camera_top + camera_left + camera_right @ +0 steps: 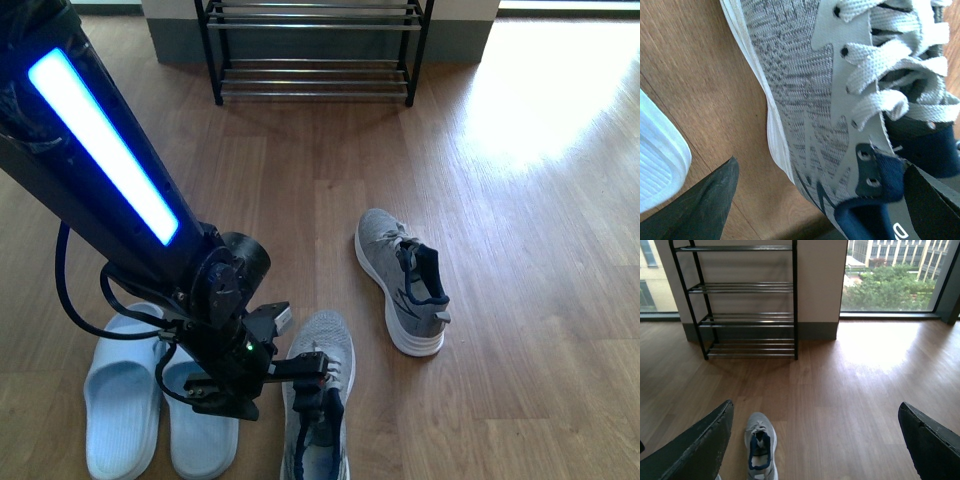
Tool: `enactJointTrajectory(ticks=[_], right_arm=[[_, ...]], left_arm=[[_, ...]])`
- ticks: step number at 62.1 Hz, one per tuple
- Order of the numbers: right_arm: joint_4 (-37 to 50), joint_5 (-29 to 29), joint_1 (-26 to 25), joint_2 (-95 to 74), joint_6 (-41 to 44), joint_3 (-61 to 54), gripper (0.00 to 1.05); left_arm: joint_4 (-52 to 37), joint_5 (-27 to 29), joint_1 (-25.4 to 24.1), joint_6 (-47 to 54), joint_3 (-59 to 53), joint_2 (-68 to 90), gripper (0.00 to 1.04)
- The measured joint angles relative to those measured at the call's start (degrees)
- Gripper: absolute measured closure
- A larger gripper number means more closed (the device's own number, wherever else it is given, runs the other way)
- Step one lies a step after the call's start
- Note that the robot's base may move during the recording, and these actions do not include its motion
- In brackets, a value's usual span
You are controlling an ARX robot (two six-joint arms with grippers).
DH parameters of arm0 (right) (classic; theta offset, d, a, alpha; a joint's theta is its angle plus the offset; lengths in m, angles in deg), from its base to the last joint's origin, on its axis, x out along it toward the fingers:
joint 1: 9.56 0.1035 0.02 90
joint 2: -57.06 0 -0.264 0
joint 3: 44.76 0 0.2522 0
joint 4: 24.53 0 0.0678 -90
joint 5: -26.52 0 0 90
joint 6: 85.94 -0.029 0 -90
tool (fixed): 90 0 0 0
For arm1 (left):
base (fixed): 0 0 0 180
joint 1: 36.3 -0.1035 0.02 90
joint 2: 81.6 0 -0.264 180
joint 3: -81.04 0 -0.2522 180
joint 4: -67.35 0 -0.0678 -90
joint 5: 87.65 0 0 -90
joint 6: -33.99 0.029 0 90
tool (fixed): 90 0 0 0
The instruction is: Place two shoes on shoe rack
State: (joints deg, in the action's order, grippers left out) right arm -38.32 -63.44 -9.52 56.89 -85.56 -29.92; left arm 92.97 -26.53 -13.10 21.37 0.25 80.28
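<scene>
Left gripper (305, 378) is low over the near grey sneaker (328, 350), at its collar end. That shoe lies on the wood floor (520, 350) just beside the pale blue slides (120, 400). In the left wrist view the jaws stand apart. One finger (705, 210) is outside the white sole with bare floor showing between them, and the other (930, 205) is at the navy collar (875, 175) by the shoe's mouth. Nothing is pinched yet. Step in hand looks like the grasp on this shoe's side wall. To do it well, sink until the inner finger is properly inside the opening, keep the laces out of the bite, and close on the firm collar rather than the soft knit. Lift level so the toe does not droop, and mind the slide alongside. Right gripper (812, 440) is held high with its jaws wide and empty, looking toward the shoe rack (315, 85). The rack stands well apart against the wall, its chrome tiers bare as far as can be seen. Far grey sneaker (400, 275) waits on the floor between the near shoe and the rack. Task barely begun, by my reading.
</scene>
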Motion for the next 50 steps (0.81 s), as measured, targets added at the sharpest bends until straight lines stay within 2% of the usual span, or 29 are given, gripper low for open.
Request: enactJointTrajectory(ticks=[13,16,41,50], right_arm=[[0.0,0.0,0.0,0.0,0.0,0.0,0.09],[0.0,0.0,0.0,0.0,0.0,0.0,0.09],[0.0,0.0,0.0,0.0,0.0,0.0,0.09],[0.0,0.0,0.0,0.0,0.0,0.0,0.09]], left_arm=[[-2.4,-0.3,0.0,2.4,2.0,2.7,0.1],[-3.2,0.0,0.0,2.7,1.8,2.7,0.2],[-4.4,2.3,0.2,2.3,1.6,2.8,0.83],[-4.5,4.4,0.1,2.3,1.2,2.8,1.02]])
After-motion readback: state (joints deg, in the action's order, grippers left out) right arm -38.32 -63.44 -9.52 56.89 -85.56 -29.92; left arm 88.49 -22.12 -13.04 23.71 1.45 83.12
